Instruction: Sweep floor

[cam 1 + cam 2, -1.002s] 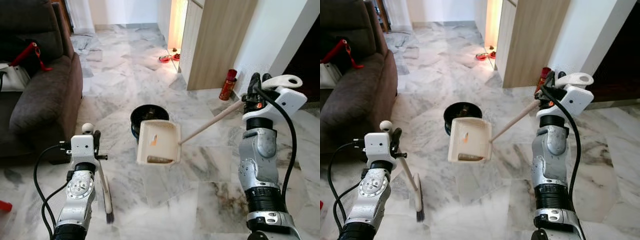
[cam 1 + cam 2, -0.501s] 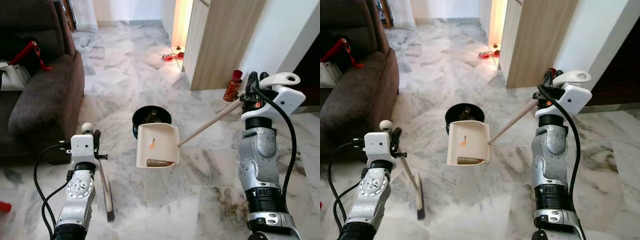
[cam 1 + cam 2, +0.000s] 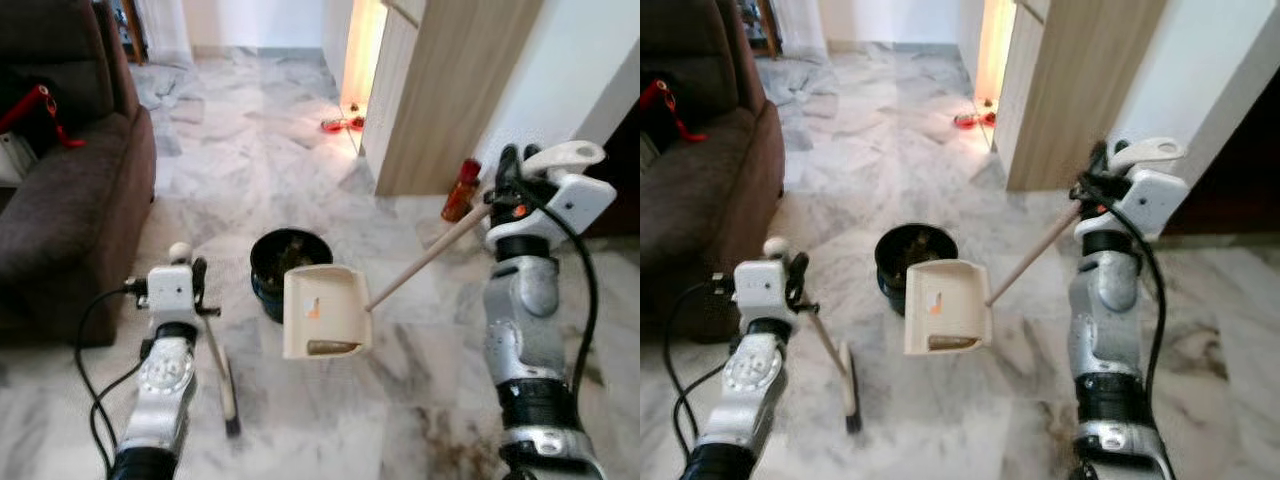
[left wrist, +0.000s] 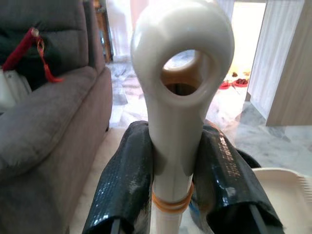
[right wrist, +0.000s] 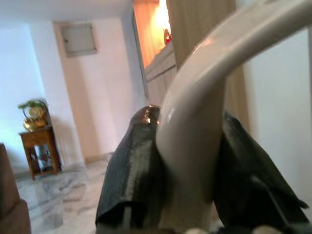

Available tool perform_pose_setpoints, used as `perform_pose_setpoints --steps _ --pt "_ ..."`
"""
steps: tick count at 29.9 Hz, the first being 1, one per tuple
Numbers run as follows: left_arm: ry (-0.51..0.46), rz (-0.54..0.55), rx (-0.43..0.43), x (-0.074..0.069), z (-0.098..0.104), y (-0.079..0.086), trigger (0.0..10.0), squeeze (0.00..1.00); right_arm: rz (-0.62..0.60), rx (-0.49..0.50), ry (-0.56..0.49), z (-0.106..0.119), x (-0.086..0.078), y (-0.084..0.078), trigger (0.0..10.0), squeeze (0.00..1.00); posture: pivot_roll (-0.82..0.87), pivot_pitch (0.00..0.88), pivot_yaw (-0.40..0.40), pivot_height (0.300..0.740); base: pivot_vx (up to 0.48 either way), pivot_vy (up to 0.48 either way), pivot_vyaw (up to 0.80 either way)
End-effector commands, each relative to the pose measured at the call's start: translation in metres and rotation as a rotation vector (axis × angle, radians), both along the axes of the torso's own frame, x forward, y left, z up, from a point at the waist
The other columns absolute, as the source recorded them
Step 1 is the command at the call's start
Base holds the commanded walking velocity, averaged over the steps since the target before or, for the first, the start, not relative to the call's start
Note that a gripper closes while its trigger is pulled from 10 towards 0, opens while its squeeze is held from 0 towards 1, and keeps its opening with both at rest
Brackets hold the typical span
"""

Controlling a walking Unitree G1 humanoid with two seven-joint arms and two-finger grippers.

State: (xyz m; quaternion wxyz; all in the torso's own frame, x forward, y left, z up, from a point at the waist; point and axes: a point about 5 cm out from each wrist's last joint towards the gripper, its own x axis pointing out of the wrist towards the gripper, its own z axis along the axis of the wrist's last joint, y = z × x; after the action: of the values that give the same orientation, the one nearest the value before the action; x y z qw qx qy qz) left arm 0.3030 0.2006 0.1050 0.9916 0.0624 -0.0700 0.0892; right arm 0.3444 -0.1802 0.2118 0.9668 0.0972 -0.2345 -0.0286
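A cream dustpan point(image 3: 322, 312) hangs above the marble floor, with brown debris point(image 3: 322, 347) lying along its lower edge. Its long handle point(image 3: 428, 256) runs up to my right gripper point(image 3: 508, 178), which is shut on it; the right wrist view shows the fingers point(image 5: 134, 175) clamped on the handle point(image 5: 195, 131). Just behind the pan stands a black bin point(image 3: 283, 260) holding some rubbish. My left gripper point(image 3: 188, 281) is shut on the cream brush handle point(image 4: 179, 97), and the brush head point(image 3: 229, 398) rests on the floor below.
A dark sofa point(image 3: 70, 210) with a red strap point(image 3: 35, 100) lies on the left. A wooden cabinet point(image 3: 440, 90) and a red bottle point(image 3: 461, 189) stand at the right, with red items point(image 3: 335, 125) on the floor beyond.
The camera has moved, so the scene has shifted. The dustpan now sits a little lower and further right, overlapping the bin's rim. Both grips are unchanged.
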Motion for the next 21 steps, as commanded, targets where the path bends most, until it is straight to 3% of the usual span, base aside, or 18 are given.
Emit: perform_pose_setpoints --steps 1,21 --pt "-0.051 -0.015 0.020 0.0026 0.0103 -0.0052 10.0 0.00 -0.023 0.007 -0.075 0.0170 -0.0034 -0.0079 10.0 0.00 0.08 0.000 -0.051 0.740 0.349 0.000 0.49" --pt "-0.050 -0.006 0.018 0.0015 0.0090 -0.0036 10.0 0.00 -0.004 0.028 -0.081 0.0194 -0.0029 -0.0062 10.0 0.00 0.09 0.000 -0.059 0.740 0.349 0.000 0.06"
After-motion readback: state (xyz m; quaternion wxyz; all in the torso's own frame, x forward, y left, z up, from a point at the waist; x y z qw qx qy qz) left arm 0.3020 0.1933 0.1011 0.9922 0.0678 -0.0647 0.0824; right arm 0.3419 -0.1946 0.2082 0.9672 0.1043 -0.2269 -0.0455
